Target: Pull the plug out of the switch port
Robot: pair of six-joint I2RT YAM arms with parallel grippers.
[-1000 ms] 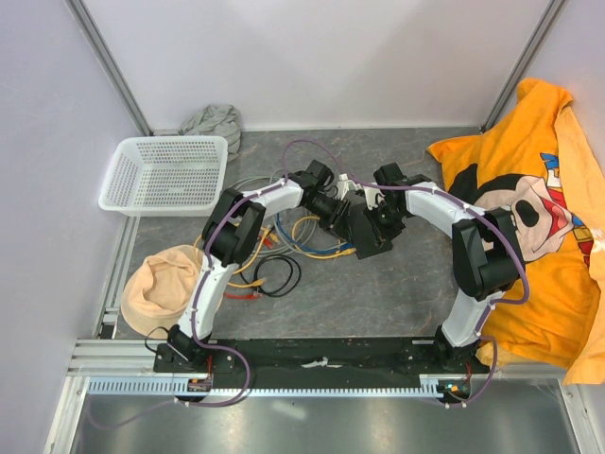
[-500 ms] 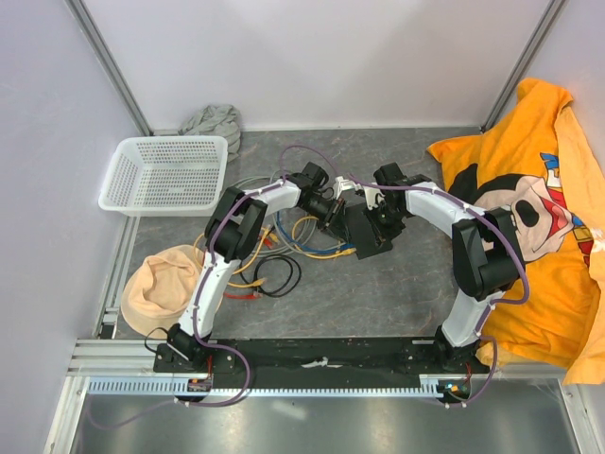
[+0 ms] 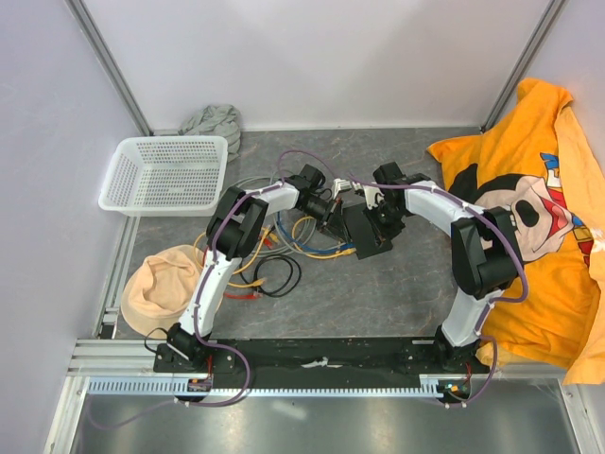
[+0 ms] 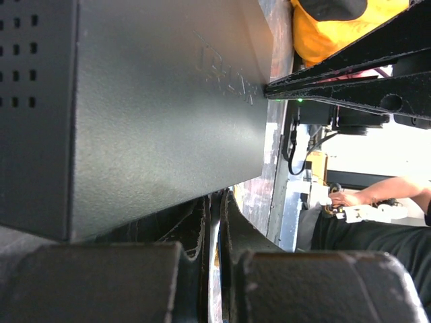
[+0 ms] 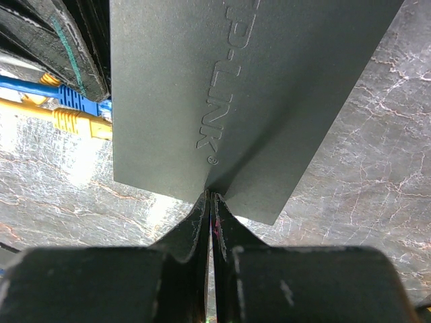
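Note:
The switch [image 3: 368,236] is a flat matte-black box on the table between my arms; it also fills the left wrist view [image 4: 161,108] and the right wrist view [image 5: 256,81]. My right gripper [image 3: 384,219] is shut, its tips [image 5: 211,195] pressed on the switch's top face. My left gripper [image 3: 332,212] is at the switch's left edge, its fingers nearly together [image 4: 219,202] and its tips hidden behind the box. Whether it holds anything is hidden. A blue plug [image 5: 84,104] and a yellow plug [image 5: 81,124] sit at that edge, below the left fingers [image 5: 74,47].
A tangle of blue, yellow and grey cables [image 3: 288,244] lies left of the switch, with a black cable loop [image 3: 274,276] nearer. A white basket [image 3: 165,173], a grey cloth [image 3: 213,121], a beige cloth [image 3: 161,288] and an orange shirt [image 3: 529,218] lie around.
My left gripper has shifted slightly to the left, away from the switch. The right gripper and the switch have stayed in place.

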